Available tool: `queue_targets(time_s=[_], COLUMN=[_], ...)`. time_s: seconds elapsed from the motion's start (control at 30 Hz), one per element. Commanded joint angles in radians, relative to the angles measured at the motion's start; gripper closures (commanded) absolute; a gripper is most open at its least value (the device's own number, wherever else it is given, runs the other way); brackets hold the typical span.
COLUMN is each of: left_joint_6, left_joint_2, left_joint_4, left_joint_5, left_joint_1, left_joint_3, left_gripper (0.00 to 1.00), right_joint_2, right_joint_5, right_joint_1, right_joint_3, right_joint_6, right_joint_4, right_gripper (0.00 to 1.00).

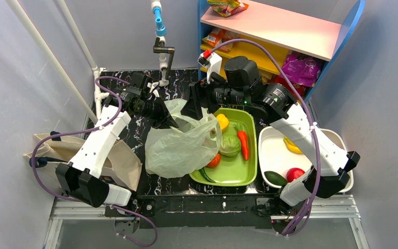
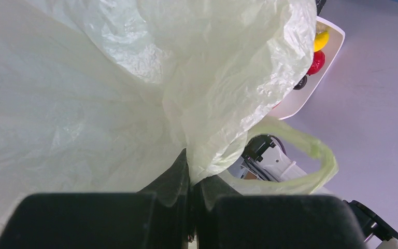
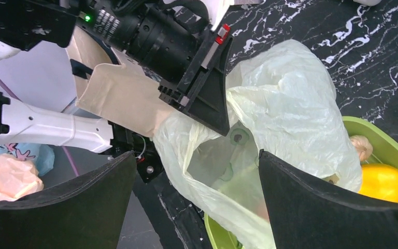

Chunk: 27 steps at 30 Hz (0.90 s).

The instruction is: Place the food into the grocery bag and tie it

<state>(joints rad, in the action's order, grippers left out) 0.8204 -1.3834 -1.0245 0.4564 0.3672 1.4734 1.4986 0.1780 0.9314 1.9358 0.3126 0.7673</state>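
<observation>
The thin translucent pale-green plastic grocery bag (image 1: 179,148) lies crumpled on the black marbled table (image 1: 182,85), covering the left rim of the lime-green plastic tray (image 1: 251,120), where at least five produce pieces (image 1: 230,146) show, with the left gripper (image 2: 190,174) clamped on its edge and the right gripper (image 3: 193,155) spread wide, empty, at its mouth.

The grocery bag (image 1: 179,148) gapes open, hemmed by the left gripper (image 1: 172,123) and green tray (image 1: 236,174).

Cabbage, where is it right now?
In the top view, the cabbage sits in the green tray right of centre. It lies between the pale-green plastic bag on its left and a long orange-red vegetable on its right.
</observation>
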Motion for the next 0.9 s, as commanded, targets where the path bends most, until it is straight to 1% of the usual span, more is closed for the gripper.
queue_targets(time_s=[0.0,0.13,0.23,0.33,0.47,0.57,0.67,0.8,0.87], left_joint_6=[-0.017,-0.018,-0.032,-0.084,-0.150,-0.164,-0.163,-0.162,-0.161], left_joint_2=[0.017,0.019,0.013,-0.002,-0.030,-0.038,-0.041,-0.048,-0.049], left_joint_4=[-0.015,-0.015,-0.024,-0.070,-0.147,-0.155,-0.151,-0.157,-0.155], left_joint_5=[0.014,0.012,0.009,-0.019,-0.075,-0.084,-0.085,-0.099,-0.102], left_joint_1=[-0.010,-0.009,-0.010,-0.009,-0.009,-0.010,-0.010,-0.009,-0.009], left_joint_3=[0.022,0.010,0.016,0.050,0.104,0.102,0.100,0.120,0.126], left_gripper=[1.00,1.00,1.00,1.00,1.00,1.00,1.00,1.00,1.00], right_joint_2=[-0.032,-0.052,-0.105,-0.189,-0.315,-0.346,-0.327,-0.252,-0.217], right_joint_5=[-0.060,-0.242,-0.336,-0.305,-0.223,-0.168,-0.114,-0.131,-0.137], right_joint_1=[-0.002,-0.010,-0.048,-0.143,-0.266,-0.314,-0.319,-0.320,-0.324], right_joint_3=[0.028,0.016,-0.087,-0.269,-0.543,-0.668,-0.741,-0.775,-0.785], right_joint_6=[-0.004,0.018,0.056,0.100,0.111,0.095,0.081,0.131,0.155], right_joint_4=[0.040,0.141,0.219,0.252,0.234,0.221,0.188,0.165,0.125], right_gripper=[0.06,0.05,0.05,0.05,0.02,0.02,0.02,0.02,0.02])
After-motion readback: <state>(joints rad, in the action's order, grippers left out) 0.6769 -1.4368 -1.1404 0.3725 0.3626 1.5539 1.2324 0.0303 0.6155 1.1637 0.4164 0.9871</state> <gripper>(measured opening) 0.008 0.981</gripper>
